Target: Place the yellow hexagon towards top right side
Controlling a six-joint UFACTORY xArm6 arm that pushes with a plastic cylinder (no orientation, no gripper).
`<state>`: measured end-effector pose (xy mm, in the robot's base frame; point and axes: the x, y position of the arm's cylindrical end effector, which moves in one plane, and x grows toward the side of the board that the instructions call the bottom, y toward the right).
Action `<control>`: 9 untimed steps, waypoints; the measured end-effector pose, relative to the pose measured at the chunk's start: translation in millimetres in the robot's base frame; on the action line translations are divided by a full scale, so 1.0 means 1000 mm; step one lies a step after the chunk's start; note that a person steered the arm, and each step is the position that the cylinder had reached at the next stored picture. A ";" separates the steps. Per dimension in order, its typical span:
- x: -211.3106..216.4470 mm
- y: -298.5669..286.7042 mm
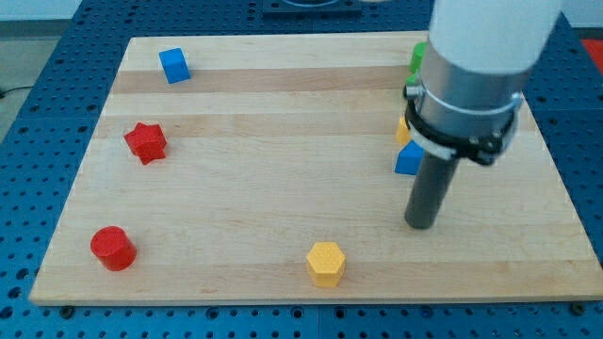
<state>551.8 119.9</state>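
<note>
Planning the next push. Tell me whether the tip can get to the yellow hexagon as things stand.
Probably yes. My tip stands up and to the view's right of the yellow hexagon, with only bare board between them. The nearest other block, a blue one, sits above the tip, off that path.

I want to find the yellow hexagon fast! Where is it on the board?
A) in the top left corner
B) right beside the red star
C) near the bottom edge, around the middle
C: the yellow hexagon sits near the board's bottom edge, down and left of my tip, far from the red star.
</note>
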 end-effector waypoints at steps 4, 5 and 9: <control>0.065 -0.163; 0.040 -0.168; 0.026 -0.083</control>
<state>578.2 37.2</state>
